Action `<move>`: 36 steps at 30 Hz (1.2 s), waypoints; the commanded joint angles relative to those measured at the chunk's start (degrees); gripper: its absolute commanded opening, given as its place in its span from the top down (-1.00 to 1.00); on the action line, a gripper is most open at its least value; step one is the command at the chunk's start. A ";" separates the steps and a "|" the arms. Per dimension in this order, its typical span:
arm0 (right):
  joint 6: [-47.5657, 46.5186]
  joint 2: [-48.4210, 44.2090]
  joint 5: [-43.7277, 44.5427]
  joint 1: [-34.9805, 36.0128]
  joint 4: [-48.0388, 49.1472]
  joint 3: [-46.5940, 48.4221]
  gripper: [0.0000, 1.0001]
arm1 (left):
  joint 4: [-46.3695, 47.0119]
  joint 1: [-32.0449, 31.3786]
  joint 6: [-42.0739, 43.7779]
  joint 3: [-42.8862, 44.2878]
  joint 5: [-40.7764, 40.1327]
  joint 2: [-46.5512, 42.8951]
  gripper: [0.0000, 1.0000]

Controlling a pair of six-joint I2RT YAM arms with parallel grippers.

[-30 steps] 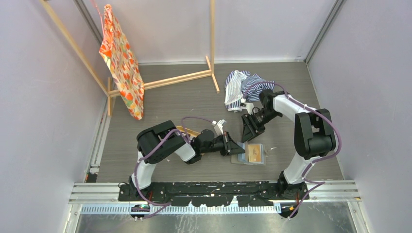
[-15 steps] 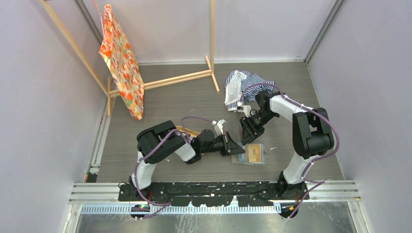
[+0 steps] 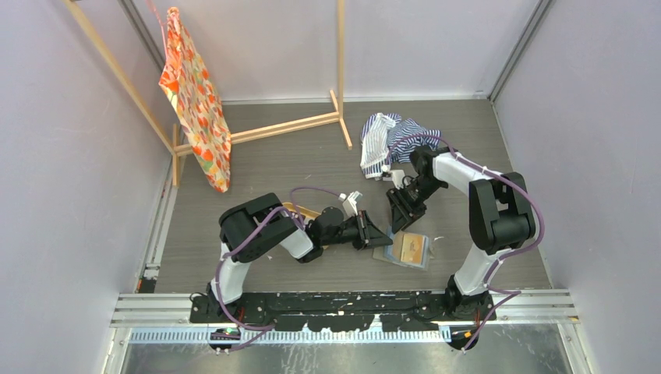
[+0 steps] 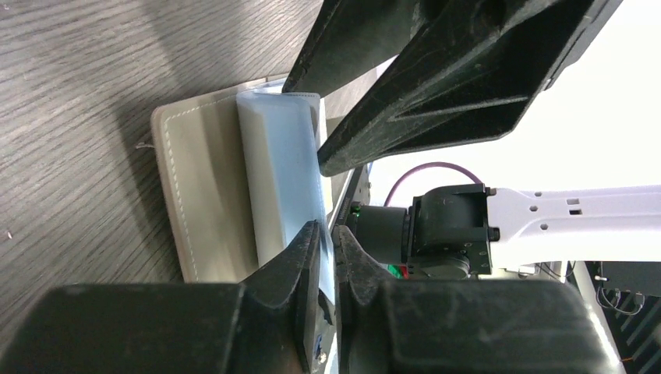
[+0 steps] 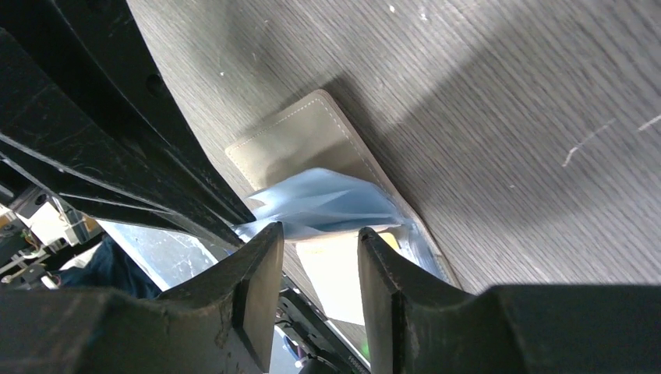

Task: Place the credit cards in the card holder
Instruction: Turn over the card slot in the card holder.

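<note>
The card holder (image 3: 391, 254) lies opened on the table between the two arms, an orange-tan credit card (image 3: 408, 246) resting on its inside. In the left wrist view it shows a grey-brown stitched cover (image 4: 199, 195) and a pale blue inner flap (image 4: 281, 171). My left gripper (image 3: 380, 236) (image 4: 326, 231) is shut on the edge of that thin flap. My right gripper (image 3: 401, 221) (image 5: 319, 238) hovers open just over the holder, its fingers (image 4: 436, 86) either side of the blue flap (image 5: 327, 204) and a pale card (image 5: 343, 276). The holder's cover (image 5: 312, 144) lies flat on the wood.
A striped cloth (image 3: 392, 139) lies bunched behind the right arm. A wooden rack (image 3: 265, 128) stands at the back with an orange patterned cloth (image 3: 195, 101) hanging on its left. A tan object (image 3: 300, 209) peeks out behind the left arm. Walls close in on both sides.
The card holder has turned and slid a little to the right. My right gripper has narrowed and come closer over it. The left jaws have eased slightly but still pinch the flap.
</note>
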 commanded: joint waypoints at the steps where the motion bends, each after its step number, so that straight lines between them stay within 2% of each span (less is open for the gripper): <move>1: -0.98 -0.51 2.41 -0.90 -0.13 0.43 0.14 | 2.22 0.14 0.90 0.33 0.46 -0.89 0.70; 10: -2.90 -0.56 1.43 -1.50 -2.05 1.12 0.21 | 2.34 0.21 0.82 0.11 0.48 -0.97 0.63; 13: -4.32 -1.52 -1.20 -2.13 -2.81 1.30 0.21 | 2.57 0.17 0.58 0.36 0.84 -0.76 0.71; 18: -6.34 -4.42 -5.57 -4.01 -3.64 1.40 0.18 | 1.31 0.20 0.36 1.04 1.23 -0.62 0.98; 20: -6.91 -5.54 -7.08 -5.08 -3.86 1.40 0.17 | -0.58 0.15 0.90 1.29 1.04 -0.94 0.99; 25: -7.75 -6.79 -9.29 -6.83 -4.37 1.40 0.16 | -6.02 0.13 4.09 -1.66 -4.65 -6.37 0.99; 31: -7.68 -6.07 -12.75 -6.97 -4.58 1.08 0.14 | -19.27 0.06 9.51 -4.75 -14.74 -18.33 0.99; 36: -6.53 -4.11 -16.72 -6.02 -4.37 0.79 0.11 | -29.05 -1.03 12.71 -4.36 -21.91 -24.56 0.99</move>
